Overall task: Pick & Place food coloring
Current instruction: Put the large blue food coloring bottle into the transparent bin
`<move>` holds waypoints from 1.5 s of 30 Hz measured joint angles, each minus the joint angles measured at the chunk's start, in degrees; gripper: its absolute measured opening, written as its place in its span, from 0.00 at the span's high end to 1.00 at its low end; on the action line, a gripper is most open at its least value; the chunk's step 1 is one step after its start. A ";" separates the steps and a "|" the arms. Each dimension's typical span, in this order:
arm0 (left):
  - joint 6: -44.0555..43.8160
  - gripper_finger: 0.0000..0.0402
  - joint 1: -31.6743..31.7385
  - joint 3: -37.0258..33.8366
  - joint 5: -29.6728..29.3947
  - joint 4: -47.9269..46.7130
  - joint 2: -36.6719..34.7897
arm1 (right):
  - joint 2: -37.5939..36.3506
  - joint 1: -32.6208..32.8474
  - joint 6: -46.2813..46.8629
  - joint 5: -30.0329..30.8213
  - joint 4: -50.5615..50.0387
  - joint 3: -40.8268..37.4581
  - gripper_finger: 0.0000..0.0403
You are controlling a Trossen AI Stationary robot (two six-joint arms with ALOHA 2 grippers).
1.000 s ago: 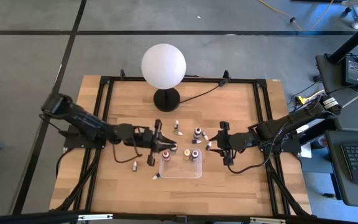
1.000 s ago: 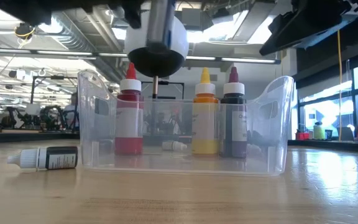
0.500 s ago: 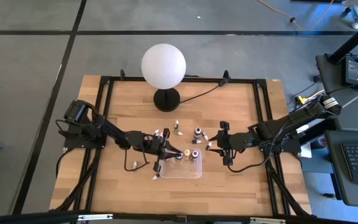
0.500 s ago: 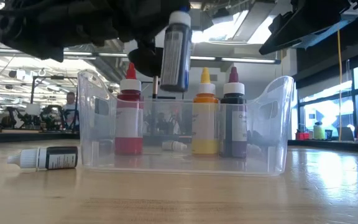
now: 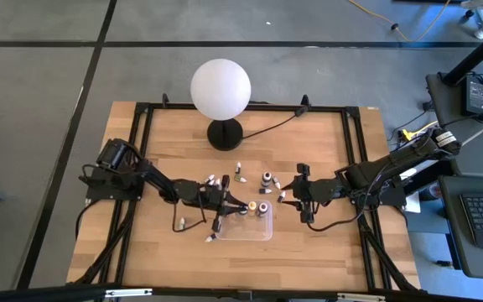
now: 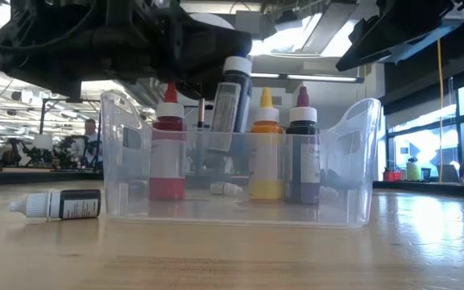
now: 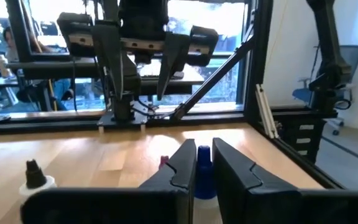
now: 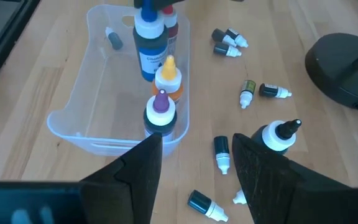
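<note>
The clear tray [image 5: 246, 231] [image 6: 353, 161] sits at the table's middle with a red [image 6: 166, 153], a yellow [image 6: 265, 153] and a dark bottle [image 6: 303, 153] standing in it. My left gripper [image 5: 225, 204] [image 7: 204, 155] is over the tray's left part, shut on a dark blue food coloring bottle [image 6: 225, 109] [image 8: 151, 53] with a white collar. My right gripper [image 5: 296, 193] [image 8: 197, 155] waits open to the right of the tray, above a bottle lying on its side [image 8: 221, 152]. Several more bottles lie around the tray. My left gripper pinches the dark blue bottle by its blue cap tip [image 7: 204, 175] between the two fingers, coming from the side. The bottle hangs tilted below the fingers, its lower end [image 6: 216, 145] inside the tray between the red and yellow bottles, above the tray floor.
A white globe lamp [image 5: 220, 91] on a black base [image 8: 347, 68] stands at the far middle. Loose bottles lie left of the tray [image 5: 181, 223] [image 6: 59, 205], at its near left corner [image 5: 210, 237] and beyond it [image 5: 267, 178]. One black-tipped bottle [image 8: 277, 135] stands by my right gripper.
My left gripper has moved right and down over the tray, carrying the dark blue bottle. The bottle was high above the tray rim and upright; it now hangs tilted with its lower end inside the tray. My right arm has kept still.
</note>
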 joint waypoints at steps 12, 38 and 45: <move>1.92 0.88 0.00 0.08 0.41 0.87 1.10 | 0.00 0.02 0.02 0.00 0.00 0.00 0.51; 1.48 0.92 -7.60 -0.14 -11.59 -1.01 -4.89 | 0.00 0.00 -0.04 0.00 0.00 0.00 0.51; 2.72 0.92 -14.38 0.41 -26.56 -0.99 -4.48 | 0.00 0.00 -0.15 0.00 0.15 0.00 0.51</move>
